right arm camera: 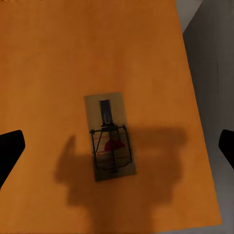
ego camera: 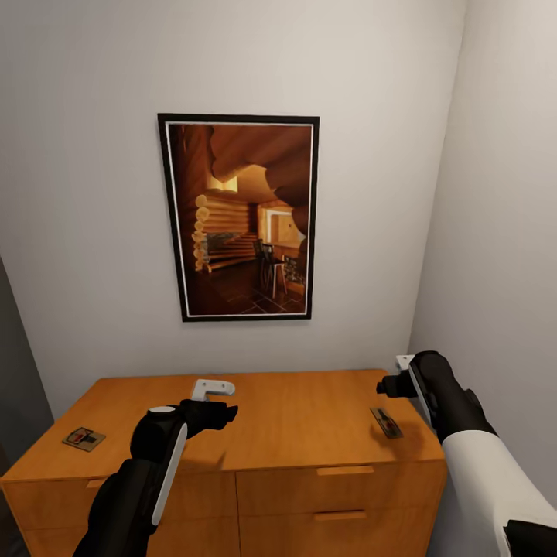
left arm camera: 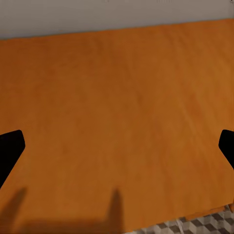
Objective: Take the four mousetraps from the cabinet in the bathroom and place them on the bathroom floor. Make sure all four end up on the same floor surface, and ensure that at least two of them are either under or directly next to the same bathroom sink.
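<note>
Nearest to us, our two arms reach out over the cabinet [ego camera: 294, 433], the orange-brown chest whose drawer fronts show at the bottom of our head view. Our right gripper [right arm camera: 117, 146] hangs above the right end of the top with its fingers spread wide, one dark tip at each edge of the wrist view and nothing between them. Directly beneath it lies a mousetrap [right arm camera: 110, 137], flat on the wood near the right front corner, with its dark wire frame and red mark facing up. In the head view the same mousetrap [ego camera: 386, 422] sits just beside our right wrist.

Our left gripper [left arm camera: 117, 146] is likewise spread open and empty, hovering over bare wood near the middle of the top. A second mousetrap [ego camera: 83, 439] rests near the left front corner, well apart from that gripper. We see only these two traps.

We judge the trap light, thin and stiff, a small board that may skid on the smooth top if nudged from one side. The wire parts look springy and awkward, so we would close on the long wooden edges, across the narrow width, and low against the surface.

Farther back, a framed picture [ego camera: 238, 216] of a log interior hangs on the pale wall behind the cabinet.
</note>
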You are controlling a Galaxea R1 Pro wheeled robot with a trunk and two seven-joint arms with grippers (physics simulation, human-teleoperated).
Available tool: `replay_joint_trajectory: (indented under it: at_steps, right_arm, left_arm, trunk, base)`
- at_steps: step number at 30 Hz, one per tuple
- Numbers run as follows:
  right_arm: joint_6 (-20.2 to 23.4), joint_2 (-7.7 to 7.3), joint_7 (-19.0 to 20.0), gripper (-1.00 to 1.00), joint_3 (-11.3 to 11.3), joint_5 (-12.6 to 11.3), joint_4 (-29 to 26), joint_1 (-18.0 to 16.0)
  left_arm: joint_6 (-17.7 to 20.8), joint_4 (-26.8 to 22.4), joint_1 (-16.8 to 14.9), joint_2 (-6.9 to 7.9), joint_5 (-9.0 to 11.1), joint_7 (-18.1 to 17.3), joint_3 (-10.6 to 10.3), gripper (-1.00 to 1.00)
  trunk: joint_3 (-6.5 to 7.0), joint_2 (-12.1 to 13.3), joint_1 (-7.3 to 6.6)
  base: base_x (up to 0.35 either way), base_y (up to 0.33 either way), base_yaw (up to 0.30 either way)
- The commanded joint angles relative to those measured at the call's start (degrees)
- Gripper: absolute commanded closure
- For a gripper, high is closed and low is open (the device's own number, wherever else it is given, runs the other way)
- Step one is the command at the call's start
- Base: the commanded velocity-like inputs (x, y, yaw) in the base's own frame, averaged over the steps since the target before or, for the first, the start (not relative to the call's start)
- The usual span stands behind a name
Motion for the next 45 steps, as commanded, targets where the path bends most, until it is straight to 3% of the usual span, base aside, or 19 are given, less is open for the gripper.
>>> replay_joint_trajectory:
  at_steps: [1,15,25,33,45]
  right_arm:
    - [0.2,0.04,0.6,-1.00,-0.1,0.6,-0.1,-0.1]
    - [0.2,0.27,0.6,-1.00,0.2,0.6,0.0,-0.1]
    - [0.2,0.17,0.4,-1.00,0.1,0.7,5.5,-0.1]
    - [-5.5,0.02,0.2,-1.00,0.0,0.9,11.0,-0.1]
    - [-6.8,-0.07,0.4,-1.00,0.0,0.9,11.9,-0.5]
  left_arm:
    - [0.2,-0.1,-0.1,-0.02,-0.6,-0.5,0.0,-1.00]
    - [0.2,0.0,-0.1,-0.02,-0.6,-0.5,0.0,-1.00]
    - [0.2,0.0,-0.1,-0.02,-0.6,-0.5,0.0,-1.00]
    - [0.2,0.0,-0.1,-0.02,-0.6,-0.5,0.0,-1.00]
    - [0.2,0.0,-0.1,-0.02,-0.6,-0.5,0.0,-1.00]
  trunk:
    - [-0.10,-0.1,0.03]
    - [-0.10,-0.1,0.03]
    - [-0.10,-0.1,0.03]
    - [-0.10,-0.1,0.03]
    - [-0.10,-0.1,0.03]
  base:
    - [0.076,-0.036,0.000]
    - [0.021,-0.010,0.000]
    - [0.001,0.000,0.000]
    - [0.000,0.000,0.000]
    - [0.000,0.000,0.000]
